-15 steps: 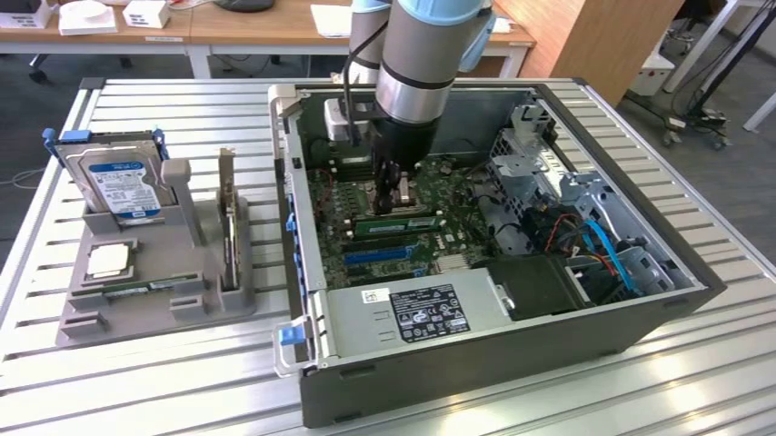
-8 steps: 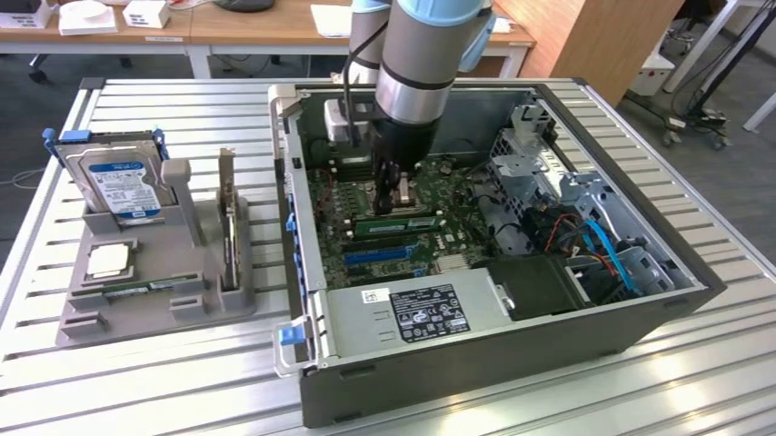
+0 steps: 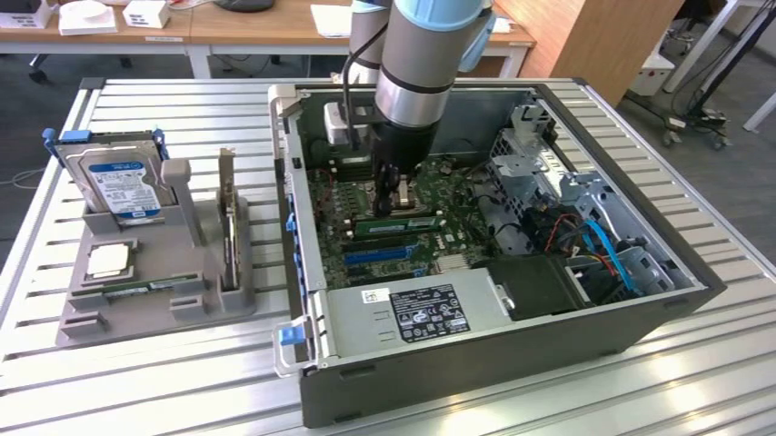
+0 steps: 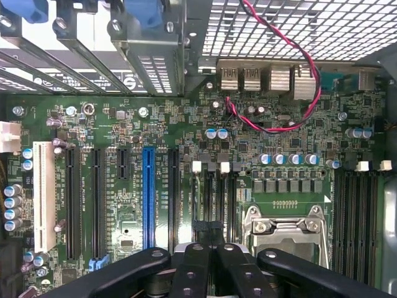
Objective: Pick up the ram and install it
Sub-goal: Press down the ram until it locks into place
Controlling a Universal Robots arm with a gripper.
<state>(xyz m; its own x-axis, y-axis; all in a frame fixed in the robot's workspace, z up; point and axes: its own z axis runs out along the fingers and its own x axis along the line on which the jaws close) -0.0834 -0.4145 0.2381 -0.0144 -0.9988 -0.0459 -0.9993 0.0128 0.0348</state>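
Note:
The ram [image 3: 398, 221], a narrow green stick with black chips, stands on edge in a memory slot of the motherboard [image 3: 467, 195] inside the open computer case [image 3: 485, 363]. My gripper [image 3: 391, 207] hangs straight down into the case with its tips right at the stick's top edge. Whether they clamp it or only touch it I cannot tell. In the wrist view the black fingers [image 4: 192, 270] of the gripper [image 4: 214, 267] are drawn together over the memory slots [image 4: 211, 198], beside the blue slot [image 4: 148, 198] and the CPU socket [image 4: 285, 233].
A grey holder [image 3: 158, 313] to the exterior view's left of the case carries a hard drive [image 3: 122, 186], a dark expansion card [image 3: 227, 213] and another thin green stick [image 3: 140, 289]. The power supply [image 3: 412, 313] and drive cage [image 3: 546, 173] crowd the case. A red-black cable [image 4: 279, 37] loops nearby.

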